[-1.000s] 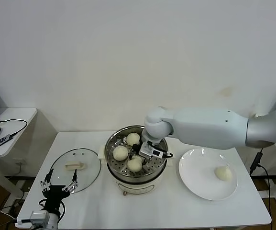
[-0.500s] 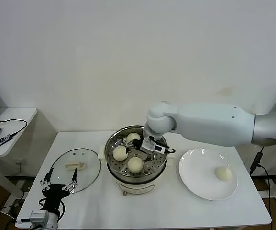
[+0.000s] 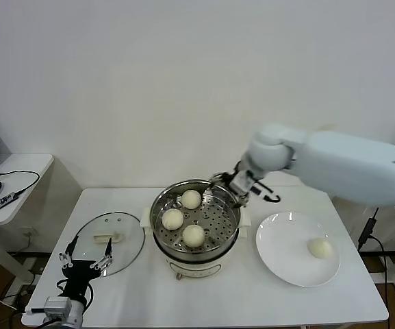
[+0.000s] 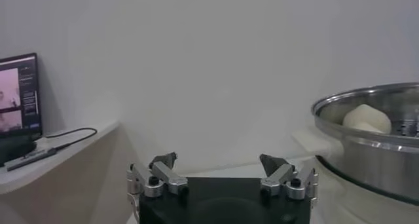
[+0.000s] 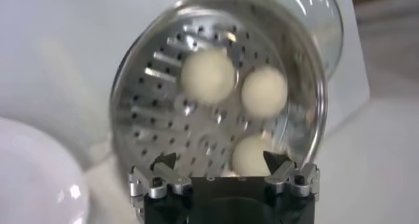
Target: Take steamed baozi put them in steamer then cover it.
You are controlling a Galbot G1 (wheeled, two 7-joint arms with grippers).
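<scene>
**Right tool lifts clear of the steamer, three baozi inside**

Since a second ago the right tool (image 3: 233, 184) has risen out of the steamer (image 3: 194, 221) and drawn back toward the far right rim; then it sat low among the buns on the tray, now it hangs above the rim with its fingers spread apart and nothing between them. The right wrist view shows both fingertips wide and empty, looking down on the perforated tray.

Three baozi lie on the tray: one at the far side (image 3: 191, 199), one at the left (image 3: 173, 218) and one at the near side (image 3: 194, 235). They sit apart from one another, none touching. The fourth baozi (image 3: 319, 248) rests on the white plate (image 3: 279, 260), to the right of the steamer and well apart from the tool.

The cover (image 3: 108, 243) lies flat on the table (image 3: 252, 301) to the left of the steamer, its bar handle facing up, its rim just beside the steamer's left handle.

The left tool (image 3: 84, 264) is parked at the table's near left edge, close to the cover's near rim, fingers apart and empty. Its wrist view shows the steamer's steel wall and one bun above the rim.

A side table (image 3: 12, 185) with cables stands to the left.
</scene>
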